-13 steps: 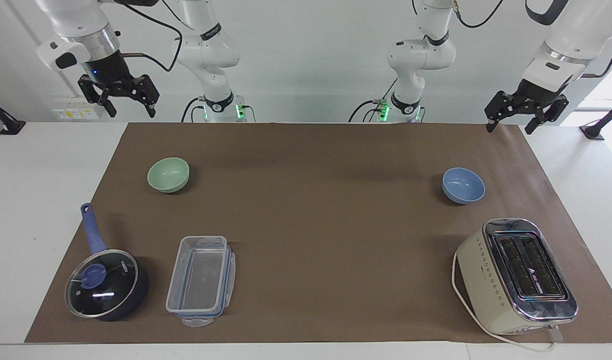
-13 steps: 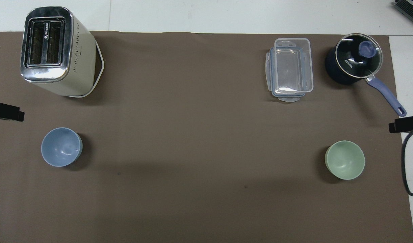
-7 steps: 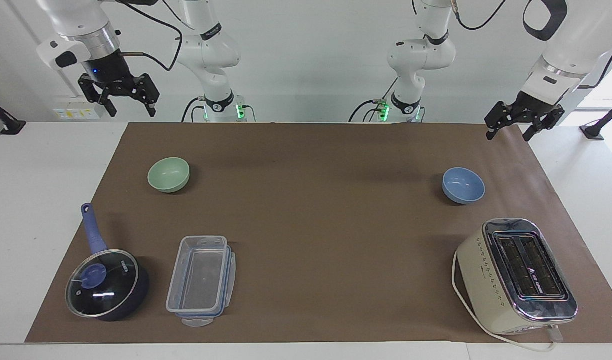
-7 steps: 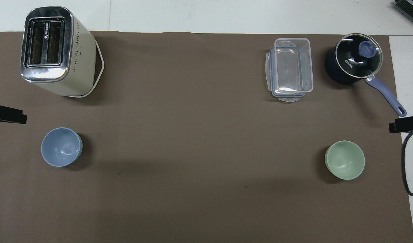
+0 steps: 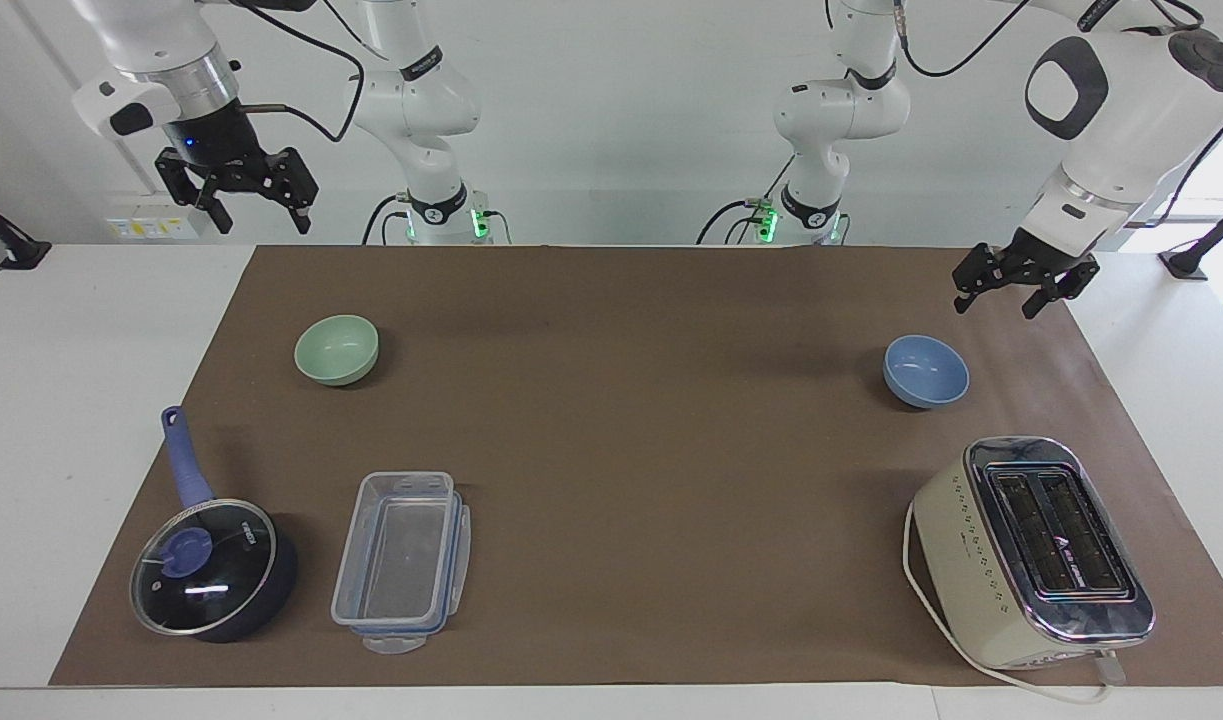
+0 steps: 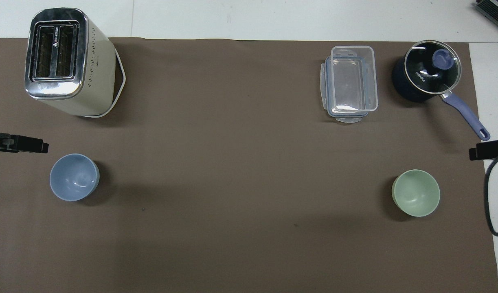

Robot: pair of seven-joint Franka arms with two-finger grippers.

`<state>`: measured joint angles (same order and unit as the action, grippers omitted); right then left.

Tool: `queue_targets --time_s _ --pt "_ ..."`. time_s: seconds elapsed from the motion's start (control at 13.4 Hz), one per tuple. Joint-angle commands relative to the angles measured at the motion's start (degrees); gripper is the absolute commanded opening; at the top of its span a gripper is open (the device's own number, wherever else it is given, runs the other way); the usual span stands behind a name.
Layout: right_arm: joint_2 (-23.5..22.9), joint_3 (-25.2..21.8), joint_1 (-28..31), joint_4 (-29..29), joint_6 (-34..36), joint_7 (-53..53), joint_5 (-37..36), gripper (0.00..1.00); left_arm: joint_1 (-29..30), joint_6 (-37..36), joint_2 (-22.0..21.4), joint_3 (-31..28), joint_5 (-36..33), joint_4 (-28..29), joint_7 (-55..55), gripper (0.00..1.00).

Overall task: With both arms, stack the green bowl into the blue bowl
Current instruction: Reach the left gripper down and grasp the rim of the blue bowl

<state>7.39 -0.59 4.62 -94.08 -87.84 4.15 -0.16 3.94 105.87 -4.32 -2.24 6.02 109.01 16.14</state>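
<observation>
Since the earlier frames, only the left arm's black two-finger gripper (image 5: 1016,287) has moved: it has come lower and inward, and now hangs with fingers spread above the brown mat's edge at the left arm's end, near the small periwinkle-blue bowl (image 5: 926,370) without touching it. Its white forearm slopes down steeply from a bent elbow. The right arm waits, its black gripper (image 5: 239,197) raised with fingers apart above the table's robot-side edge. From overhead, each gripper shows only as a dark tip cut off at the frame's side. The pale mint-green bowl (image 5: 337,349) sits upright toward the right arm's end, well apart from the blue one, with a wide bare stretch of brown mat (image 5: 651,420) between them. A cream toaster (image 5: 1031,550) stands farther from the robots than the blue bowl.
</observation>
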Motion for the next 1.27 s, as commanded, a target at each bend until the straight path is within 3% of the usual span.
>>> queue_targets --time_s 0.0,0.37,0.67,0.9,0.97,1.04,1.12,1.19 --pt "0.2 0.3 0.4 0.3 0.7 -0.3 -0.2 1.0 3.1 6.3 -1.3 0.3 3.2 7.3 5.8 1.0" --pt "0.2 0.3 0.3 0.3 0.7 -0.3 -0.2 1.0 9.3 15.1 4.0 0.3 6.9 14.4 16.9 1.0" --pt "0.2 0.4 0.4 0.3 0.7 -0.3 -0.2 1.0 10.2 18.8 9.6 0.3 7.2 15.1 17.1 1.0" --pt "0.3 0.4 0.4 0.3 0.7 -0.3 -0.2 1.0 10.0 22.6 11.0 0.3 10.8 17.7 17.7 0.92" --pt "0.3 0.4 0.4 0.3 0.7 -0.3 -0.2 1.0 9.8 23.1 10.8 0.3 11.5 18.3 17.7 0.82" --pt "0.3 0.4 0.3 0.3 0.7 -0.3 -0.2 1.0 10.1 22.8 10.7 0.3 11.6 18.3 18.0 0.61" --pt "0.2 0.4 0.3 0.3 0.7 -0.3 -0.2 1.0 10.5 22.0 10.5 0.3 11.6 18.5 19.0 0.33" --pt "0.2 0.4 0.4 0.3 0.7 -0.3 -0.2 1.0 11.0 20.2 10.3 0.3 11.6 18.7 20.9 0.11"
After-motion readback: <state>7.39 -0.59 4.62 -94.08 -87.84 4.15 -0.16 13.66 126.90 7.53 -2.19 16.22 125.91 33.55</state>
